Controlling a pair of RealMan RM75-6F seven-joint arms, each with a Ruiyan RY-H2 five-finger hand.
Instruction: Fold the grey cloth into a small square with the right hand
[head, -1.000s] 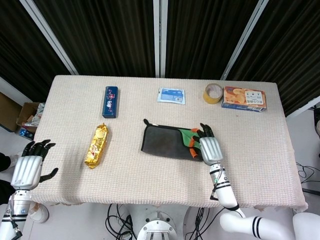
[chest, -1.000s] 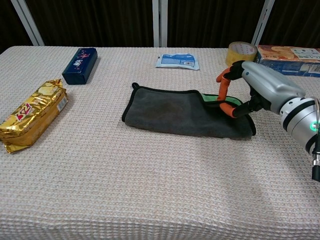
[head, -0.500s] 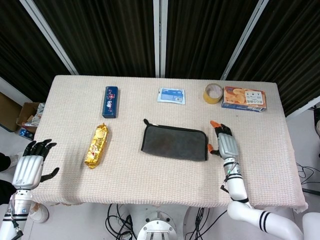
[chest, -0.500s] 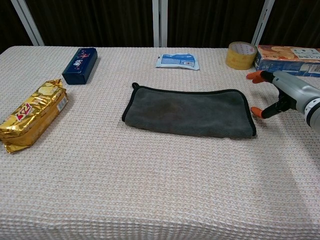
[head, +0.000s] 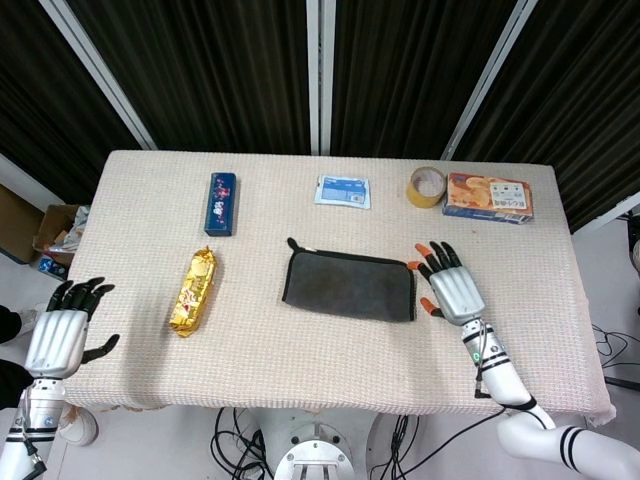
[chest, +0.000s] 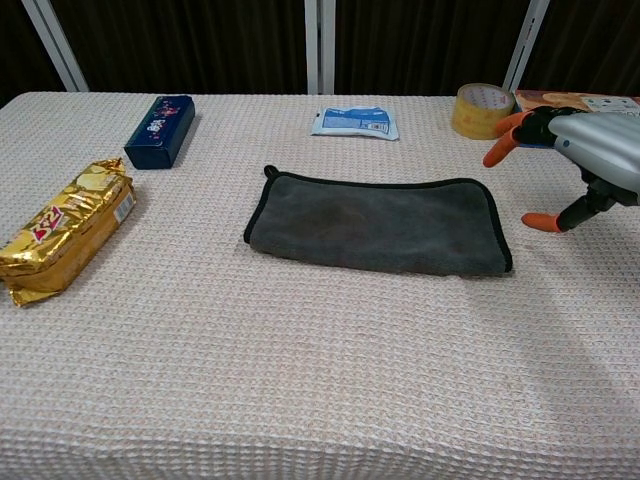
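Note:
The grey cloth (head: 349, 284) (chest: 378, 223) lies flat mid-table, folded into a long rectangle with a black hem. My right hand (head: 452, 287) (chest: 585, 155) hovers just right of the cloth's right end, fingers spread, holding nothing and apart from the cloth. Off the table's front left corner, my left hand (head: 62, 331) hangs with fingers apart and nothing in it; the chest view does not show it.
A gold snack pack (head: 193, 290) lies left of the cloth, a blue box (head: 221, 203) behind it. At the back are a white-blue pouch (head: 343, 191), a tape roll (head: 427, 186) and an orange biscuit box (head: 487, 197).
My right hand let go of the cloth's right end, which dropped flat, then drew back to the right and spread its fingers. The left hand stayed put.

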